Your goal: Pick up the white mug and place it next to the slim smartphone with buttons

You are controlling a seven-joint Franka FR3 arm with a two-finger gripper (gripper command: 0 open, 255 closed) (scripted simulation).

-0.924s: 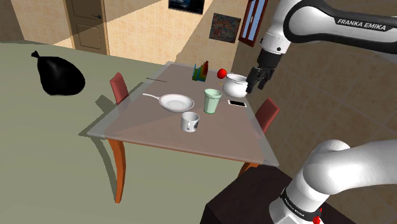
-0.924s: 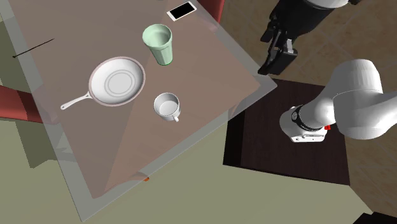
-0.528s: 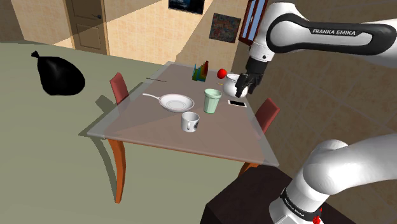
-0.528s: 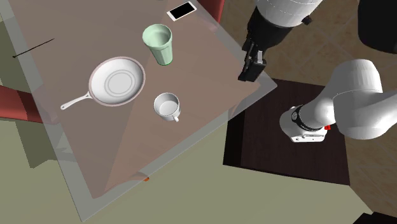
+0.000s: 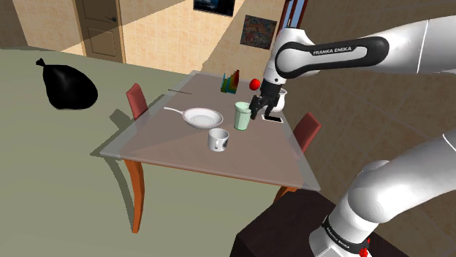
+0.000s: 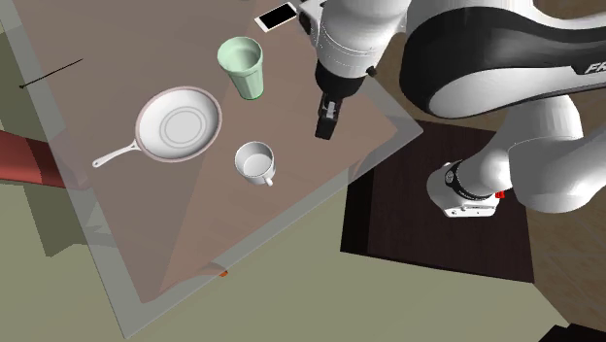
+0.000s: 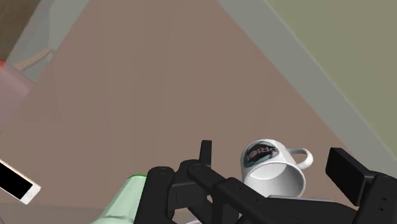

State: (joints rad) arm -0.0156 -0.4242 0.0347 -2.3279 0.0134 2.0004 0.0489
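Table (image 5: 256, 155) with the things borne on it. A pan (image 5: 202, 117) is set near the middle, with a green cup (image 5: 243, 115) just beside it. A mug (image 5: 218, 139) is placed upright near both, touching neither. A phone (image 6: 277, 16) is laid flat by the edge beyond the cup.

Shoulder cam sits by the stand (image 5: 281, 230) at the frame's lower right, looking down and across the table (image 5: 175, 146) toward the far wall from a middling distance. The second exterior cam looks almost straight down and closer in, with the tabletop at upper left and the stand at right. The wrist cam is low over the tabletop. All three catch the white mug (image 5: 218, 139), and the two outer ones also share the pan (image 6: 180, 124) and green cup (image 6: 241, 66).
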